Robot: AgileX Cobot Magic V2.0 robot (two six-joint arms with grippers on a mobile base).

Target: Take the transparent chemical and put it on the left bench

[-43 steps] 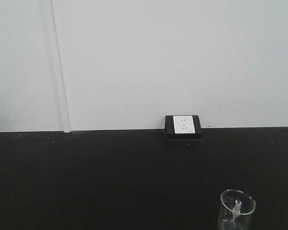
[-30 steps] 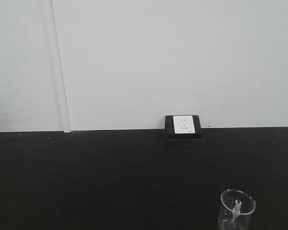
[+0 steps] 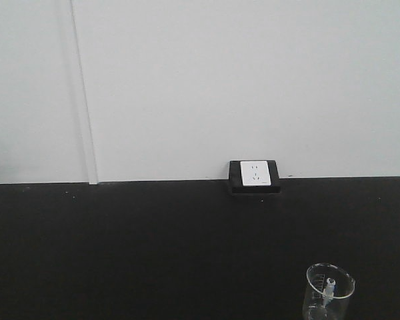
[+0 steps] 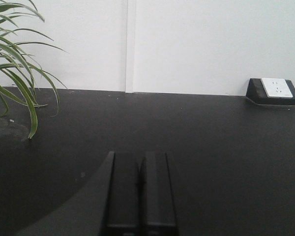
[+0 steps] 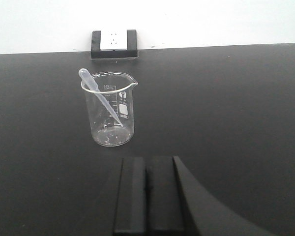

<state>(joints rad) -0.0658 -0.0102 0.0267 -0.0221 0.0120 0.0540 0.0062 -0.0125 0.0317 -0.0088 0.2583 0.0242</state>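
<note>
A white wall socket in a black wedge housing (image 3: 255, 175) sits against the plain white wall (image 3: 220, 80). It rests at the back edge of the matte black worktop (image 3: 133, 253). A green, long-leaved plant (image 4: 5, 54) droops over that worktop.

A matte black surface (image 3: 153, 253) runs along a plain white wall. A black box with a white wall socket (image 3: 254, 175) sits at its back edge, touching the wall. A clear glass beaker (image 5: 110, 109) stands upright well in front of the socket with a plastic pipette (image 5: 98, 96) leaning inside it, and a long-leaved green plant (image 4: 12, 64) stands at the far left.
</note>
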